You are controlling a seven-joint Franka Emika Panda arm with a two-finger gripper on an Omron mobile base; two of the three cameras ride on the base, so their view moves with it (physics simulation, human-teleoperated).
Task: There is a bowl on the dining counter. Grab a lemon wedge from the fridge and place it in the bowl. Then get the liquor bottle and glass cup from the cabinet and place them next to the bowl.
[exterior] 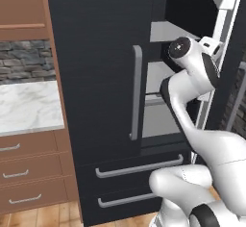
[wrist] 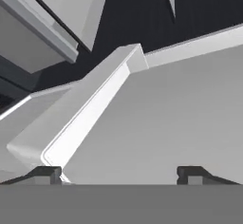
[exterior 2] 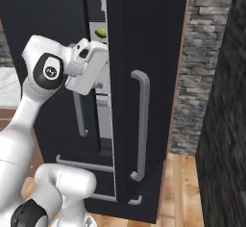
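The tall black fridge (exterior: 96, 77) has its right door swung open, and grey shelves (exterior: 166, 31) show inside. My arm reaches into that opening. In the right base view my white hand (exterior 2: 89, 67) sits at the gap beside the fridge door (exterior 2: 144, 38), its fingers hidden behind the door edge. A small yellow-green lemon wedge (exterior 2: 101, 32) lies on a shelf just above the hand. In the hand view my gripper (wrist: 119, 175) is open, with nothing between its fingertips (wrist: 45, 174), and it faces the grey inner side of the open fridge door (wrist: 166, 123).
A marble worktop (exterior: 29, 106) over brown drawers (exterior: 29, 173) stands left of the fridge. The open door's white inner racks (exterior: 223, 24) are at the right. A stone wall (exterior 2: 202, 53) and a dark panel (exterior 2: 226, 125) lie to the right.
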